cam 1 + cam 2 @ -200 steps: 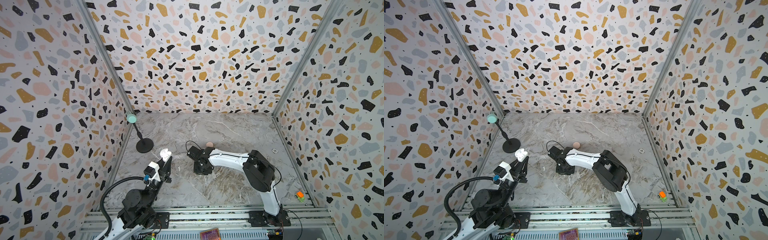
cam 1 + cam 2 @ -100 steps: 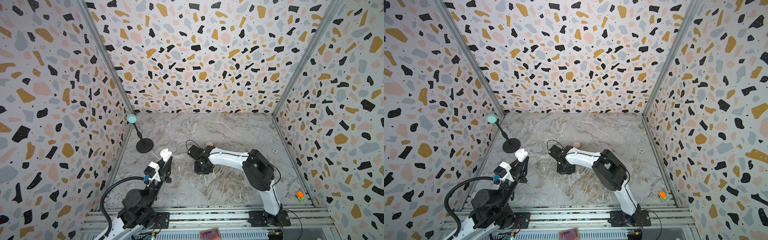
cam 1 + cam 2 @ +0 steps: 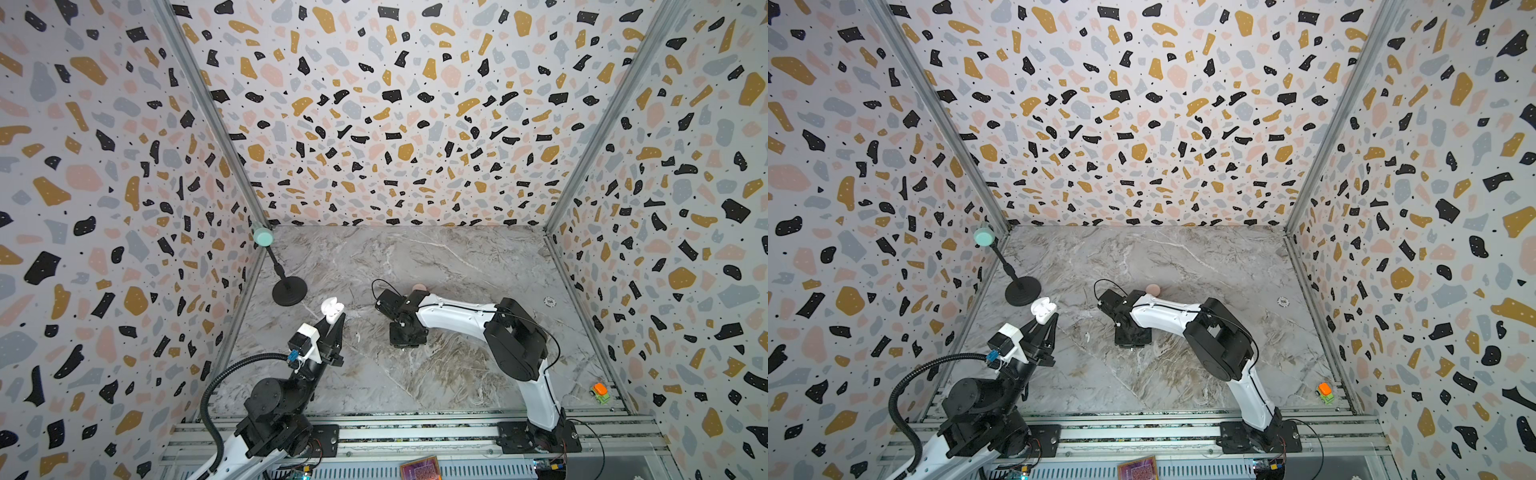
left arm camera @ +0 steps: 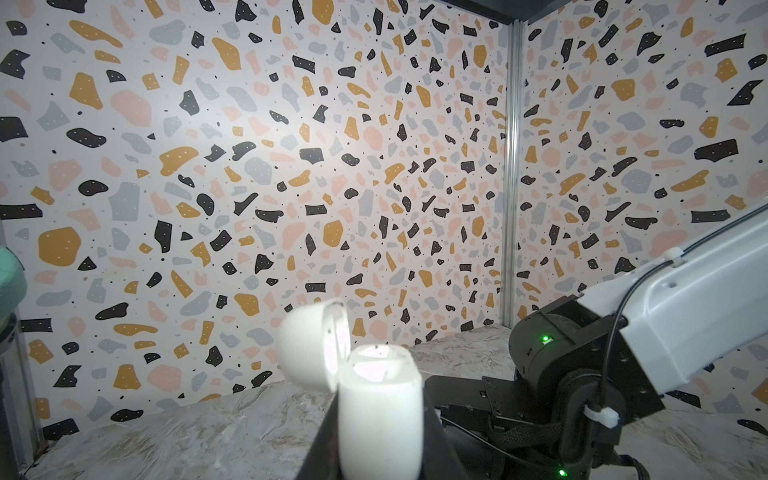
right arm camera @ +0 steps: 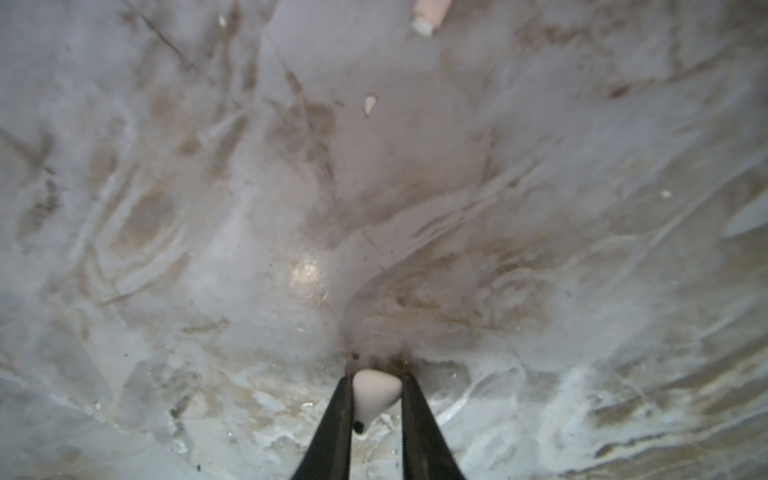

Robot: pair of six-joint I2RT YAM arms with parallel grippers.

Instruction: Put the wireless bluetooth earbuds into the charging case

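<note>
Left tool (image 3: 334, 319) clamped the glossy white rounded case (image 3: 332, 308), lid hinged open, raised near the left edge of the table (image 3: 457, 374). Mid-table, the right tool (image 5: 376, 372) pinched a smooth white teardrop earbud (image 5: 375, 395) between thin black fingers (image 5: 332, 415), down on veined grey marble. A second earbud (image 3: 356, 337) lay loose between both tools.

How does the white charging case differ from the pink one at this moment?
Pose: the left gripper holds the white case up off the table; the pink case rests on the table behind the right arm. State: the white case's lid stands open; the pink case is partly hidden, so its lid cannot be judged. Both are small and rounded.
</note>
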